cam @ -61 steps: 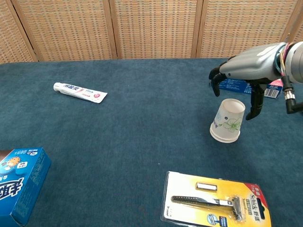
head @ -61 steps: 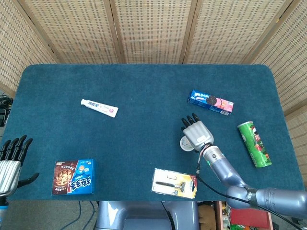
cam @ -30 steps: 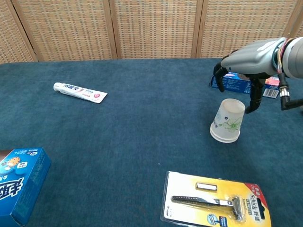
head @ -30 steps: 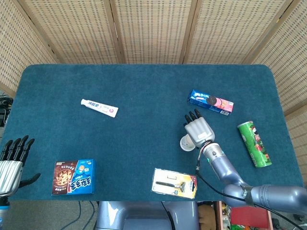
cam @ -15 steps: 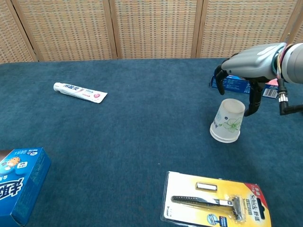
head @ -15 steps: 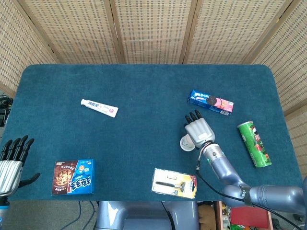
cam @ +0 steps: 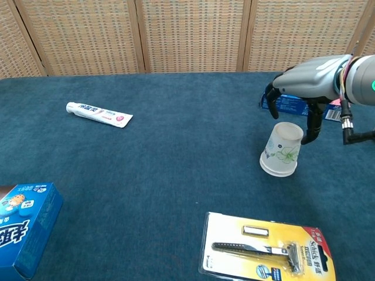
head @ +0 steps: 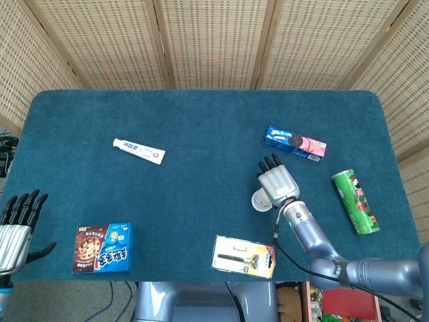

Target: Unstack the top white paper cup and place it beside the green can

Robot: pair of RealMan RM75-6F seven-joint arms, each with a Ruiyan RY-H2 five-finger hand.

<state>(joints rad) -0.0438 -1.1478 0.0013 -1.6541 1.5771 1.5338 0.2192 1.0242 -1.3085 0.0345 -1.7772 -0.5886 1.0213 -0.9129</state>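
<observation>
A white paper cup (cam: 282, 150) with a green flower print stands upside down and slightly tilted on the blue cloth; in the head view only the cup's rim (head: 259, 201) shows beside the hand. My right hand (cam: 306, 79) hovers just above it, fingers (cam: 269, 95) hanging down on its far left and thumb (cam: 311, 124) on its right, holding nothing. From above the right hand (head: 276, 182) covers most of the cup. The green can (head: 355, 201) lies on its side to the right, near the table edge. My left hand (head: 17, 221) is spread and empty off the lower left corner.
A toothpaste tube (head: 139, 150) lies at mid left, a blue cookie box (head: 102, 247) at the front left, a razor pack (head: 244, 255) at the front just below the cup, and a blue biscuit box (head: 293, 143) behind the cup. A wicker screen backs the table.
Over two seconds my right hand has shifted slightly right and back above the cup. The cup has not moved, and the left hand has barely moved.
</observation>
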